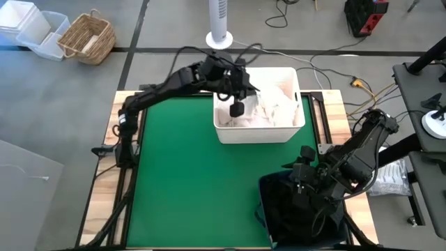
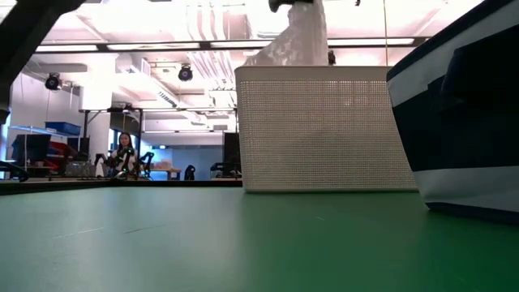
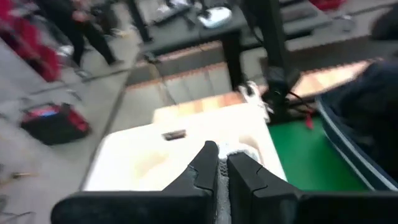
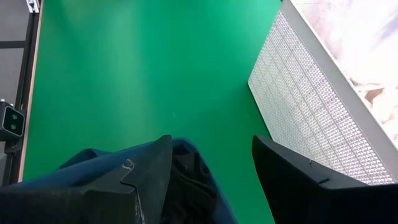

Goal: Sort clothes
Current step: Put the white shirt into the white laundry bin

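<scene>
My left gripper [image 1: 237,109] hangs over white bin [image 1: 226,132], fingers [image 3: 205,169] pinched together on white garment [image 2: 296,40]. Cloth trails straight down from fingers into bin, long axis vertical, tail among white clothes [image 1: 275,108] inside. Right gripper [image 1: 304,169] waits above navy fabric bin [image 1: 268,209] holding dark clothes [image 1: 296,213], fingers apart. Green surface [image 1: 181,188] bare. I judge release next.

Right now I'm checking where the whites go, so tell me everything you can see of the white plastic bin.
The white rigid plastic bin is rectangular and open-topped, with finely perforated walls and a smooth rim. It stands upright at the far side of the green table mat, partly filled with crumpled white fabric garments. The left gripper hangs over it, shut on white cloth. The dark navy fabric bin stands apart, nearer the right arm.
</scene>
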Action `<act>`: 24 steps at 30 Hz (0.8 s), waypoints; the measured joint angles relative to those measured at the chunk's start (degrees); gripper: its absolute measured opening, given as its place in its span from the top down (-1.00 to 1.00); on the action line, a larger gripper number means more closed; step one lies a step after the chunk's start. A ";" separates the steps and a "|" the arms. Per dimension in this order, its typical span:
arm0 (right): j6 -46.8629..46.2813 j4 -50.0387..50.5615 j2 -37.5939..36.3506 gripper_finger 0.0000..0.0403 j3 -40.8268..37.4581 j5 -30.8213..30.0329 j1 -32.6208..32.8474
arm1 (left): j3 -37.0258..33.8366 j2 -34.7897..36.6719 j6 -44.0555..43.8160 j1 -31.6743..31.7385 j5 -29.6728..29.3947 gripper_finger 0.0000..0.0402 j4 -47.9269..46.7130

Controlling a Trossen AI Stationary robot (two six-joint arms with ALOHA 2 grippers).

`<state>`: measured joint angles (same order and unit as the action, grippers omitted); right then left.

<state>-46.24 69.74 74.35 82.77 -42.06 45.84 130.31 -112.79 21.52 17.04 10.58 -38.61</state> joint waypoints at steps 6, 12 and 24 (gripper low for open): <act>-0.75 -0.22 0.00 -0.07 -0.90 0.02 0.00 | -0.29 -2.69 1.02 0.20 7.98 1.00 2.81; -1.74 -0.27 0.00 -0.07 -2.43 0.33 0.00 | -0.29 -3.18 0.52 0.53 7.81 1.00 3.40; -1.75 -1.60 0.00 -0.18 -3.13 0.43 0.00 | 3.89 -2.83 -2.05 2.07 6.14 0.01 -8.55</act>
<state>-47.99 68.14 74.35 79.64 -41.64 45.84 134.19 -115.61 19.47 19.11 16.72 -47.16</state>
